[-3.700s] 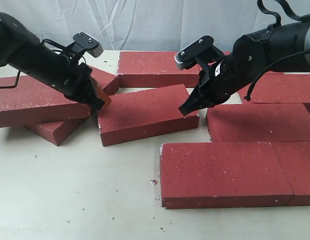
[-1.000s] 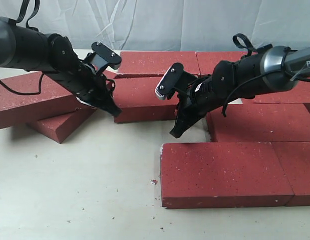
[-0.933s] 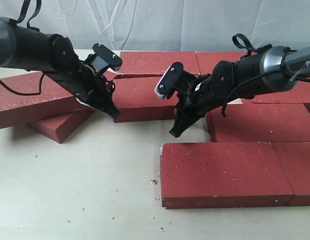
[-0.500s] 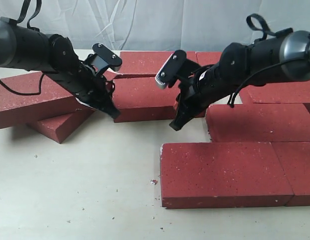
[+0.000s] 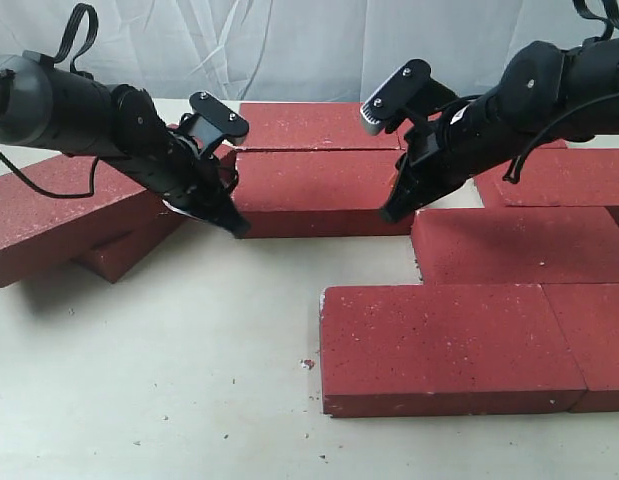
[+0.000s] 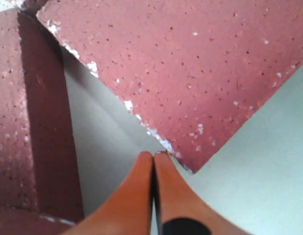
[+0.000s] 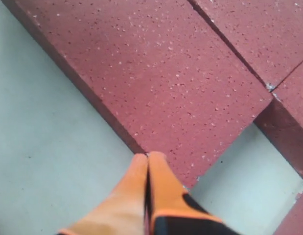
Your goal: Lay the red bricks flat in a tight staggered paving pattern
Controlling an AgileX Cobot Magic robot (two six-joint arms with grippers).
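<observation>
While both grippers are clenched, orange tips pressed together on nothing, the red bricks (image 5: 439, 345) lie around them. They are dark-red, rough, speckled blocks with whitish chipped edges and corners. At least eight show in the exterior view. The centre brick (image 5: 314, 190) lies flat between the tools, with the left gripper (image 5: 237, 228) at one near corner and the right gripper (image 5: 387, 213) at the other. Under the left arm, one tilted brick (image 5: 59, 215) leans on another. The rest lie flat beside the right gripper.

tilted left brick (image 5: 49, 220): cut by edge | brick beneath it (image 5: 119, 255): mostly hidden
</observation>
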